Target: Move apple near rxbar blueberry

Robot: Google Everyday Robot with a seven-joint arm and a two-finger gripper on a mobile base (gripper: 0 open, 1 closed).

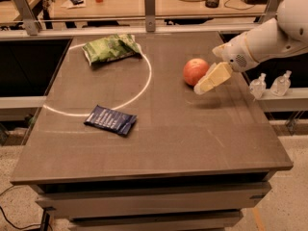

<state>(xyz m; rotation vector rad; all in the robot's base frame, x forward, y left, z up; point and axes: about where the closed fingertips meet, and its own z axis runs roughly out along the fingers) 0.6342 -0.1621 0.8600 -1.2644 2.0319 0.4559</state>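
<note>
The red-orange apple sits on the dark table, right of centre toward the back. My gripper reaches in from the right on a white arm; its cream fingers are open just right of the apple, low over the table. The rxbar blueberry, a flat dark navy wrapper, lies on the left half of the table, well apart from the apple.
A crinkled green chip bag lies at the back left. A white circle line is marked on the table. Two small clear bottles stand on a ledge right of the table. A cluttered desk runs behind.
</note>
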